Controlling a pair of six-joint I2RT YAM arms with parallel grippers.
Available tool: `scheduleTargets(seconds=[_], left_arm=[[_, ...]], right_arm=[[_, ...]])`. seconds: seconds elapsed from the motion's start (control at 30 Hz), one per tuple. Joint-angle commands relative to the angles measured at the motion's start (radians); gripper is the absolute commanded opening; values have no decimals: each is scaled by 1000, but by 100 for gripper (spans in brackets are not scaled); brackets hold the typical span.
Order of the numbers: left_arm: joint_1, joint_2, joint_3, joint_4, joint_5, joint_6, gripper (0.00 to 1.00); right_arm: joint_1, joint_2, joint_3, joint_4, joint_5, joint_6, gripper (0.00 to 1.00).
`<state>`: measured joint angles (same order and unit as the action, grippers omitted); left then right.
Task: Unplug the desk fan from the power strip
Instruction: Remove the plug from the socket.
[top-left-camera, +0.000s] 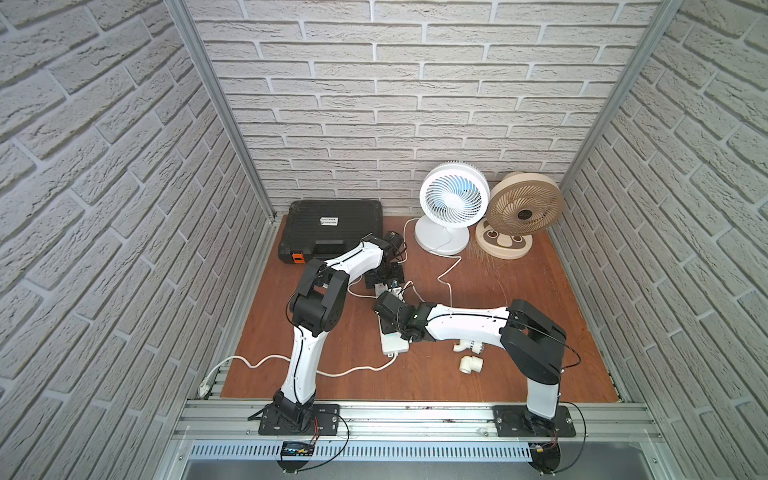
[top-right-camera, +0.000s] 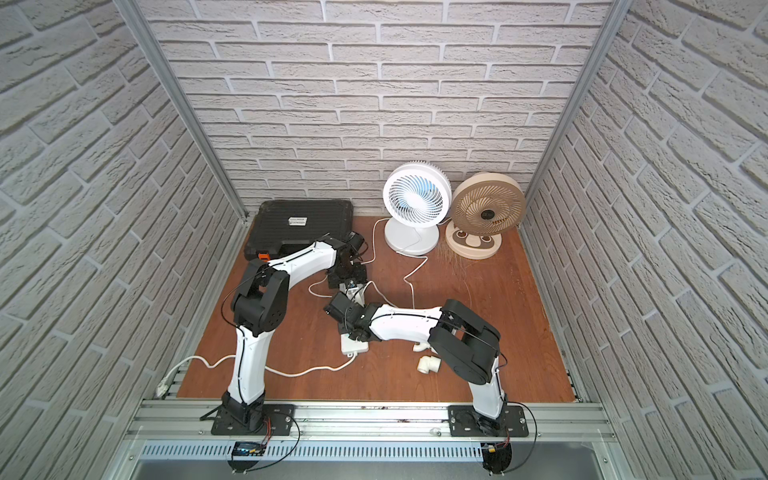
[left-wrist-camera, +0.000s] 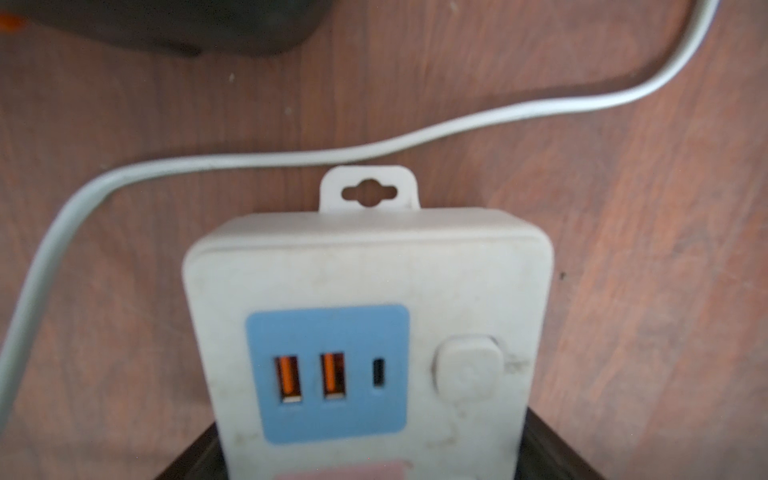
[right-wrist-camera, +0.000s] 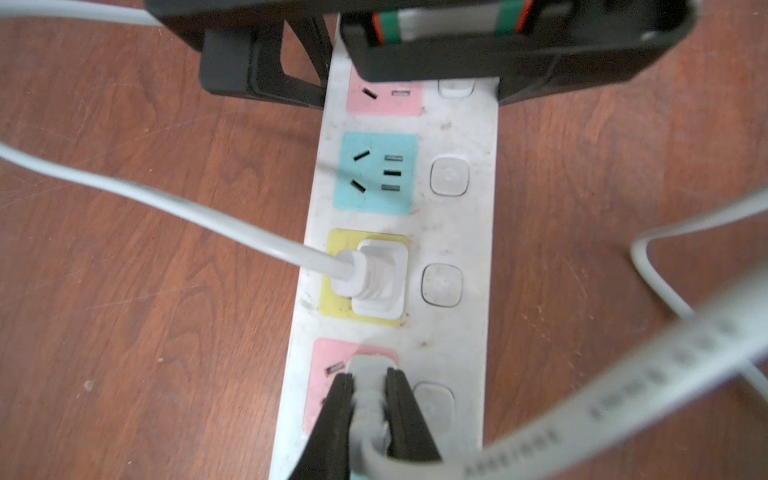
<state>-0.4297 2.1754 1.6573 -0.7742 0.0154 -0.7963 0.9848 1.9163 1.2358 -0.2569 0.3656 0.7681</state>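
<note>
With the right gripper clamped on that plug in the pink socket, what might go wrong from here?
1. Two plugs are in: the right gripper holds the grey plug; the white plug sits in the yellow socket. It may be pulling the wrong cord.
2. The left gripper only straddles the power strip, which may lift.

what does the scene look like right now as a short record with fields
surface: wooden table
power strip: long white bar with pink, blue and yellow sockets
plugs in strip: white plug in the yellow socket; grey plug in the pink socket
right tool: shut on the grey plug
left tool: astride the strip's far end, grip unclear
fans: white fan and beige fan by the back wall
other: black case, white pipe fittings
</note>
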Motion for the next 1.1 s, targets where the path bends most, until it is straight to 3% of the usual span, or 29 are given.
scheduleTargets(seconds=[0.0, 0.23, 0.7, 1.07], left_arm=[[-4, 83, -64, 21, 64, 10, 0], [-5, 85, -61, 20, 64, 9, 0], [-5, 88, -46, 10, 62, 16, 0], [-5, 82, -45, 5, 60, 20, 0]], right_arm=[[-9, -25, -27, -20, -43, 17, 3], [-1, -21, 0, -55, -11, 0, 3], [81, 55, 157, -217, 176, -72, 2], [71, 43, 121, -171, 111, -60, 3]])
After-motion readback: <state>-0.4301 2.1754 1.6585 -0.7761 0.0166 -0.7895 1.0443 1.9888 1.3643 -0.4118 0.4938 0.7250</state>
